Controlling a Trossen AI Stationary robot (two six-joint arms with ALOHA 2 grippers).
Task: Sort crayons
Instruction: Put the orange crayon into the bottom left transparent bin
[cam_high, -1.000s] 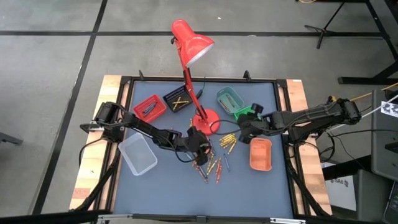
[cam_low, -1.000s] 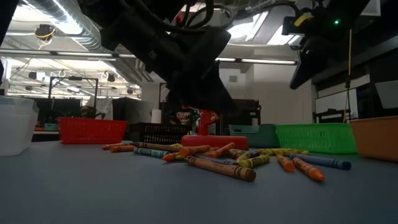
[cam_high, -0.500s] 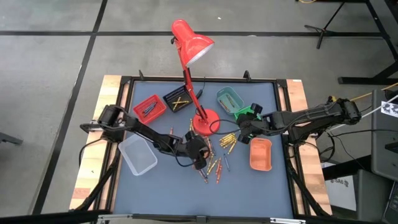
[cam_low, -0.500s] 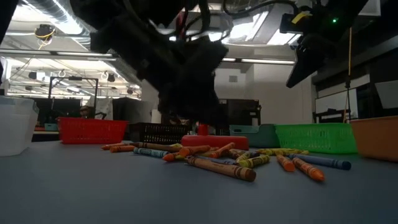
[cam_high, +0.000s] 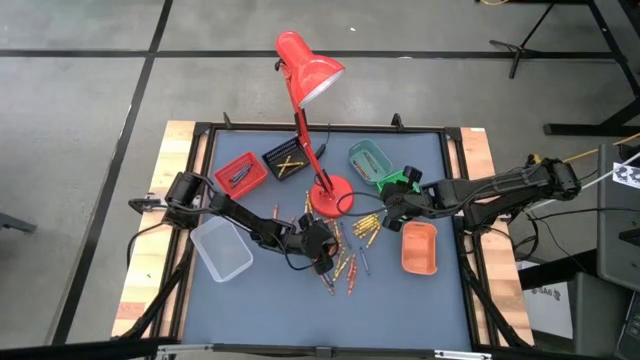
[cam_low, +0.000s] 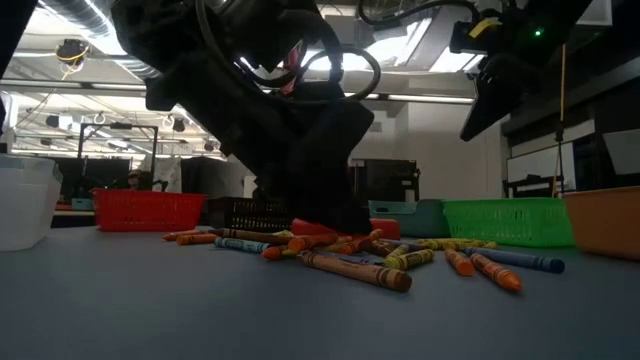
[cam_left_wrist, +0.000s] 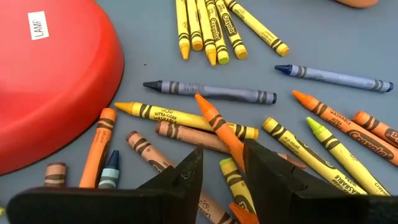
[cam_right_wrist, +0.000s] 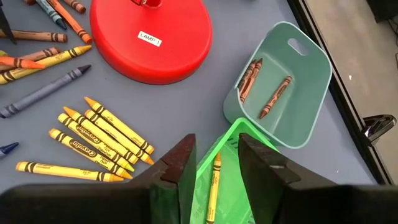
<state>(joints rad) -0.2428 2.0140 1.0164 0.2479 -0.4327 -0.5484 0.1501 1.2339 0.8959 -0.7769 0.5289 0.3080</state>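
Crayons (cam_high: 345, 262) lie scattered on the blue-grey mat in front of the red lamp's base (cam_high: 330, 195). My left gripper (cam_high: 320, 250) is down in this pile, open. An orange crayon (cam_left_wrist: 217, 124) lies on top of other crayons and runs in between its fingers (cam_left_wrist: 222, 171). A row of yellow crayons (cam_right_wrist: 99, 134) lies to the right of the pile. My right gripper (cam_high: 392, 203) hovers open and empty over the green tray (cam_right_wrist: 230, 140), where a yellow crayon (cam_right_wrist: 214, 180) lies. The teal tray (cam_right_wrist: 283, 87) holds brown crayons. My left gripper comes slanting down onto the pile with one finger on each side of the orange crayon's near end (cam_left_wrist: 235, 149). The crayon lies close against one finger (cam_left_wrist: 261, 165); whether they touch, I cannot tell. The crayon rests on the other crayons.
A red tray (cam_high: 240, 172) and a black tray (cam_high: 284, 160) stand at the far left, a clear tub (cam_high: 222, 248) at the near left, an orange tray (cam_high: 419, 247) at the right. The lamp's stem and shade (cam_high: 310, 70) rise over the middle.
My left gripper has gone toward the table's near edge and down into the crayon pile, staying open. My right gripper has kept over the green tray.
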